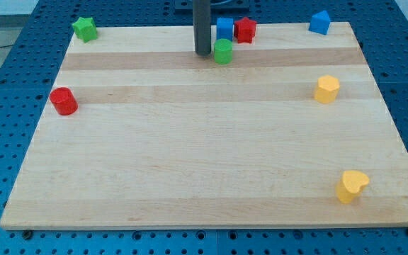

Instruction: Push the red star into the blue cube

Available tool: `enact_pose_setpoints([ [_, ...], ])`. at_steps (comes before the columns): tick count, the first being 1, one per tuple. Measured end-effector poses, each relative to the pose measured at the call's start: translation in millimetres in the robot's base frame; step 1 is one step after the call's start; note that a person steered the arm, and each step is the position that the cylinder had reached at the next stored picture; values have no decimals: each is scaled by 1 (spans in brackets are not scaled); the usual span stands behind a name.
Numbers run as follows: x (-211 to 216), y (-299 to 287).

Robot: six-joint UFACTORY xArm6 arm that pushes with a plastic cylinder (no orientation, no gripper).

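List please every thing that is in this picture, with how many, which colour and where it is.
green star: one, green, top left corner of the board
red cylinder: one, red, near the board's left edge
blue cube: one, blue, top edge near the middle
red star: one, red, right beside the blue cube on the view's right, seeming to touch it
green block: one, green, rounded, just below the blue cube
blue block: one, blue, top right corner
yellow block: one, yellow, right side
yellow heart: one, yellow, bottom right
board: one, light wood, on a blue perforated table
my tip: one dark rod, just left of the green block
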State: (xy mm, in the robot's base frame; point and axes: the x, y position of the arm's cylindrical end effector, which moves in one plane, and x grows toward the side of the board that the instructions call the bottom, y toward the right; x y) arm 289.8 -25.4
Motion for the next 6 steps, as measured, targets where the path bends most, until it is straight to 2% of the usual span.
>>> enact_pose_setpoints([
  [1,32,-1],
  [3,36,144],
  [4,-1,178],
  [6,-95,159],
])
